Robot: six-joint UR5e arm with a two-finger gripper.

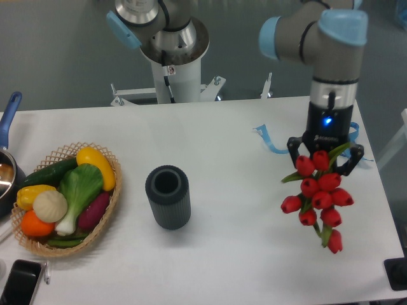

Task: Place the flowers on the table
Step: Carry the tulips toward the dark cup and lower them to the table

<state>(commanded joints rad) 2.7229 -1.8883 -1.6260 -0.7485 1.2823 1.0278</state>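
The flowers [321, 198], a bunch of red tulips with green leaves, hang at the right side of the white table [229, 146]. My gripper [325, 159] points down over the top of the bunch, and its two black fingers [294, 147] close in on either side of the upper blooms. The fingertips and the stems are hidden behind the blooms. I cannot tell whether the lowest blooms touch the tabletop. The dark ribbed vase [168, 196] stands empty at the table's middle, well left of the flowers.
A wicker basket [107, 219] of colourful vegetables sits at the front left. A pot with a blue handle [7, 117] is at the left edge, a dark phone [19, 283] at the front left corner. Blue tape [270, 141] lies near the gripper. The table's right edge is close.
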